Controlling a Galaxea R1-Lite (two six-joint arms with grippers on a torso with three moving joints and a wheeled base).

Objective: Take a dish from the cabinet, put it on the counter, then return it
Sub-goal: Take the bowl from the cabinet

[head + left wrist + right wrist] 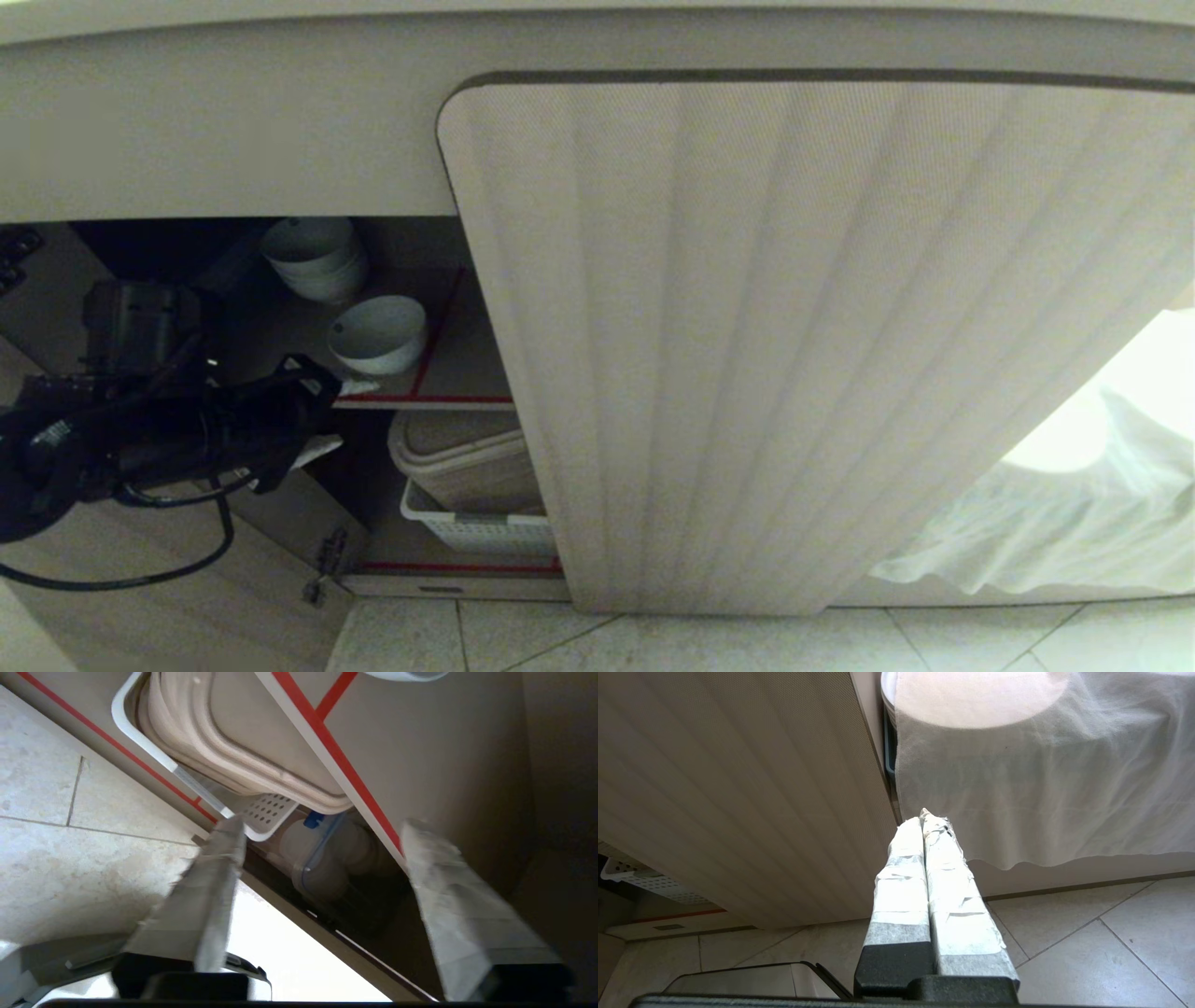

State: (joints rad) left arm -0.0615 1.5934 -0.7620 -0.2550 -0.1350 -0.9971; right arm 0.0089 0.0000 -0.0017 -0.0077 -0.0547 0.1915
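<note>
glossy round white dish [377, 333] on the red-taped shelf [439, 399] — left gripper [334, 415] spread wide, empty.

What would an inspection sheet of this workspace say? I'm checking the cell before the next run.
Surface: shelf edged with red tape, inside the cabinet.
Job's things: dish upright on the shelf, untouched.
Clutter: stack of bowls behind it; basket with beige lids below.
Grippers: left tool open at the shelf edge, empty; right tool shut, empty.
Cables: black cable looping under the left arm.
Surroundings: tiled floor, white cloth.
</note>
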